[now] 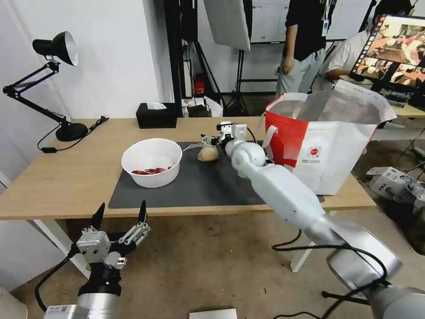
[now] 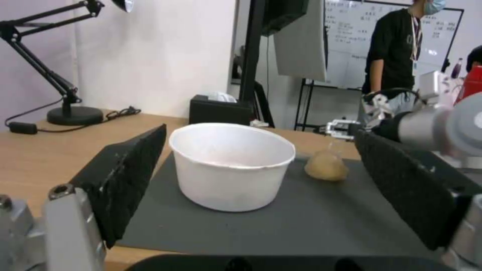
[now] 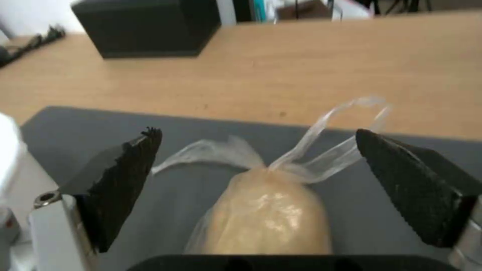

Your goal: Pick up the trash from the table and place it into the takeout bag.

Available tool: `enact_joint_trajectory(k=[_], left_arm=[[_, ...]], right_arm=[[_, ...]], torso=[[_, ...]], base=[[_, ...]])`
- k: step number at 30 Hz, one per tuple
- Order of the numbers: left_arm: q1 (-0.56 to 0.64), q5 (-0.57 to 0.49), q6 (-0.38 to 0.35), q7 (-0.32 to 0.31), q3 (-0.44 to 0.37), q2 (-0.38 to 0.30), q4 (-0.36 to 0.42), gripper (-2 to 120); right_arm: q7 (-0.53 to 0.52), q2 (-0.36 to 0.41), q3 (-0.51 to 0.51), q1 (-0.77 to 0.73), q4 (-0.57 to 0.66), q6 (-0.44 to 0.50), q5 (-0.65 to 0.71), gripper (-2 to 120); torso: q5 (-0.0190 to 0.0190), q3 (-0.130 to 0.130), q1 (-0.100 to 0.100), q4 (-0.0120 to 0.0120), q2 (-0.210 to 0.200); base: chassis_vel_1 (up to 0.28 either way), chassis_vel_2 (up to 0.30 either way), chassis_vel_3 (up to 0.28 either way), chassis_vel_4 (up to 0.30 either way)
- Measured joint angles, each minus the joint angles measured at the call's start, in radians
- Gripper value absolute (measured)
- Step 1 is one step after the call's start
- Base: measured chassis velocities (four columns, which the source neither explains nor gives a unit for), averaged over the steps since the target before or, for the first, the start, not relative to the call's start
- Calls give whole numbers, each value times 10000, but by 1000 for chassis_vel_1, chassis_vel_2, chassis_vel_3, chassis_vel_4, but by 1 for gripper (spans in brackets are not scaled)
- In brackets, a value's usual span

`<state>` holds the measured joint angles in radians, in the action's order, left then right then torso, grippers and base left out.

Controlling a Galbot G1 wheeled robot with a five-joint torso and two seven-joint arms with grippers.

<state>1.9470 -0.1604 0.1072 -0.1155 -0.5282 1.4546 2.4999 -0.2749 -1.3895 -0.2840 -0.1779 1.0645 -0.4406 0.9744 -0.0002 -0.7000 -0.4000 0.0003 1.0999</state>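
Right gripper [image 3: 258, 165] wide open, holding nothing, poised over bagged bun [image 3: 266, 214]; may pinch only loose film, tearing or dropping it.

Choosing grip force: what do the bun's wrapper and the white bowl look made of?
Bun's wrapper: thin clear plastic film, glossy; knotted loops, bun visible through it. White bowl: matte white, thin rim; probably foam or paper, can't tell which.
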Motion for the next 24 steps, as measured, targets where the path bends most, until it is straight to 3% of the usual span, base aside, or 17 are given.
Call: enact_joint_trajectory(k=[10,18,22,24], left_arm=[[-59,-37,5,-2,-49,-8,0,100],[-81,-46,9,-16,-92,-49,0,100],[-98,-45,8,-16,-91,-52,0,100],[-117,-46,9,-16,-90,-64,0,100]], right_arm=[[-434,-439,-20,166,-713,-818,366,95],[-509,-652,-36,140,-1170,-858,254,72],[-511,-670,-17,103,-1210,-835,251,68],[-552,-644,0,23,-1182,-799,249,59]], torso=[[1,0,1,-3,1],[1,0,1,-3,1],[2,1,1,-3,1],[2,1,1,-2,1]], base=[[0,0,0,0],[0,0,0,0],[0,0,0,0],[0,0,0,0]])
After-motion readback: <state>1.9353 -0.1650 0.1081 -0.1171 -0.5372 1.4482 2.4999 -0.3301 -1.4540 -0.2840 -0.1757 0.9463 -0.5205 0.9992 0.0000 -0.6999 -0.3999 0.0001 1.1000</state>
